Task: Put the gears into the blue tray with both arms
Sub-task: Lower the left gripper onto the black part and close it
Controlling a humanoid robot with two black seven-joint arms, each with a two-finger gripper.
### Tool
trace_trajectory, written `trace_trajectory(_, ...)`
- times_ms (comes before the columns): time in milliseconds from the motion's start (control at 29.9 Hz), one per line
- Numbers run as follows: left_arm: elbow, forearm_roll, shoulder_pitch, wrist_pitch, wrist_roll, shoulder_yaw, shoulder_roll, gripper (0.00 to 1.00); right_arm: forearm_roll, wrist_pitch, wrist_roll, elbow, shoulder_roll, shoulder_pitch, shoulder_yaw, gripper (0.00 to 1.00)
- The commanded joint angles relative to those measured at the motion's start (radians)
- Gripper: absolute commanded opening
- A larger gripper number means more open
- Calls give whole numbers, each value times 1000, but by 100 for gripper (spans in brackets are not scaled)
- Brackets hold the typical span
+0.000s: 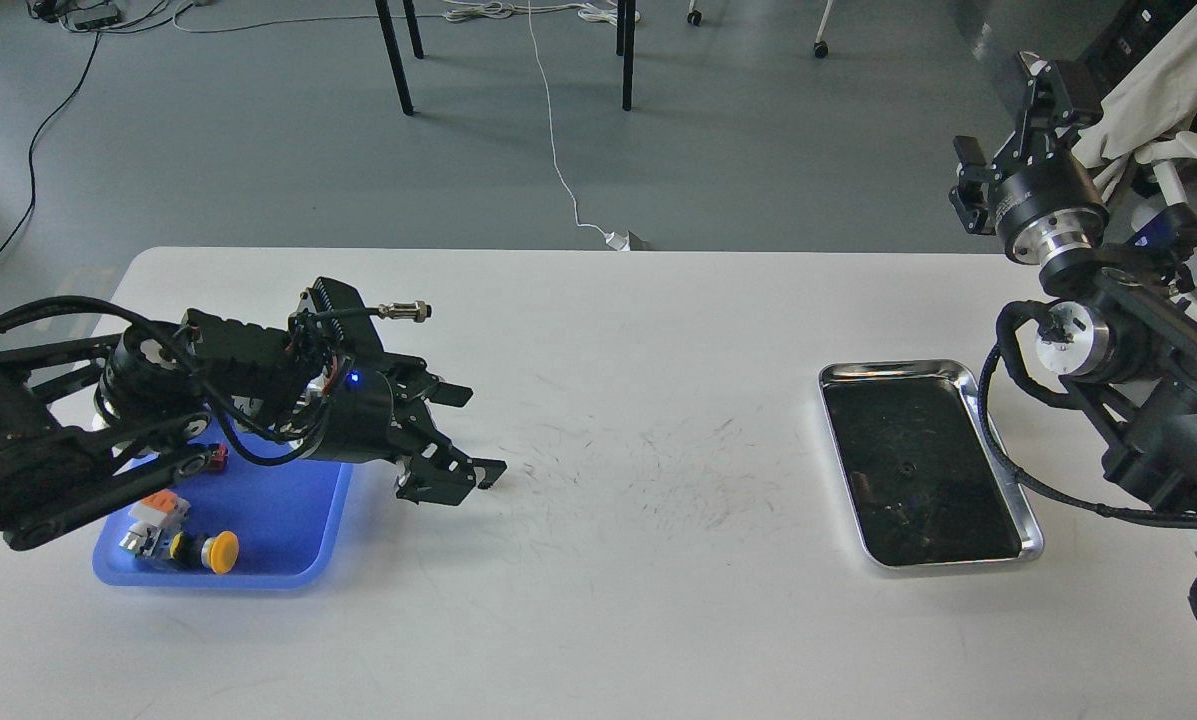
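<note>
The blue tray (pixel 268 545) lies at the table's left, partly covered by my left arm. My left gripper (pixel 480 432) hovers just right of the tray's right rim, fingers spread, open and empty. One tiny black gear (pixel 903 466) shows as a dark dot on the floor of the silver metal tray (pixel 898 369) at the right. My right gripper (pixel 1003 125) is raised high beyond the table's far right corner, pointing away, its two fingers apart with nothing between them.
In the blue tray lie a yellow-capped push button (pixel 220 552), an orange and white switch (pixel 153 510) and a small red part (pixel 219 457). Scuffed white tabletop (pixel 648 470) spans the space between the trays. Chair legs and cables sit on the floor behind.
</note>
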Motion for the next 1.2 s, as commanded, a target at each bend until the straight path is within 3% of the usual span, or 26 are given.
trace_trajectory(0, 1, 73, 13, 130, 0, 19, 1, 94, 0, 0, 0, 0, -4, 0, 0, 99)
trace_trajectory(234, 10, 73, 1, 165, 0, 33, 7, 96, 0, 0, -2, 4, -4, 2, 0, 99)
trace_trajectory(435, 22, 54, 5, 118, 0, 30, 43, 96, -2, 0, -2, 5, -4, 2, 0, 99)
trace_trajectory(568, 44, -83, -10, 0, 0, 24, 43, 96, -4, 0, -3, 5, -5, 3, 0, 99)
trace_trajectory(903, 101, 58, 1, 153, 0, 55, 14, 98, 9, -3, -18, -3, -5, 3, 3, 99)
trace_trajectory(1070, 97, 73, 8, 170, 0, 67, -19, 98, 16, -8, -40, -18, -13, -5, 11, 99)
trace_trajectory(1170, 97, 73, 10, 187, 0, 84, -52, 98, 65, -5, -78, -33, -13, -8, 12, 99)
